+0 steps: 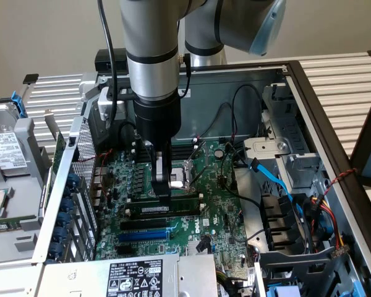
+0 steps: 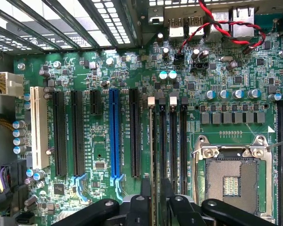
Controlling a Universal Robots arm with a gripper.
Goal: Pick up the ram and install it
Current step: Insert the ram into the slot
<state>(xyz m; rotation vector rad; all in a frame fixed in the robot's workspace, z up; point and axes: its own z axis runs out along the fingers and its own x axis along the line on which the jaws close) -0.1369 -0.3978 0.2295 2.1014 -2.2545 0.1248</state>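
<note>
Hand: my arm's black metal two-finger gripper (image 1: 162,189) (image 2: 155,197) is a little bit open. I see it holding nothing.
Fingers: the fingers (image 2: 145,190) sit on each side of the ram's top edge.
Ram: the ram (image 1: 173,208) (image 2: 153,141), a long thin green board stick with a white sticker, stands on its edge in the row of long black plastic slots (image 2: 172,141).
Close by: a long blue plastic slot (image 1: 145,236) lies near it on the big green main board (image 1: 216,204).

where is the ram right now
Exterior view: the ram stands in a black memory slot directly below the gripper, between the CPU socket and the blue slot.
</note>
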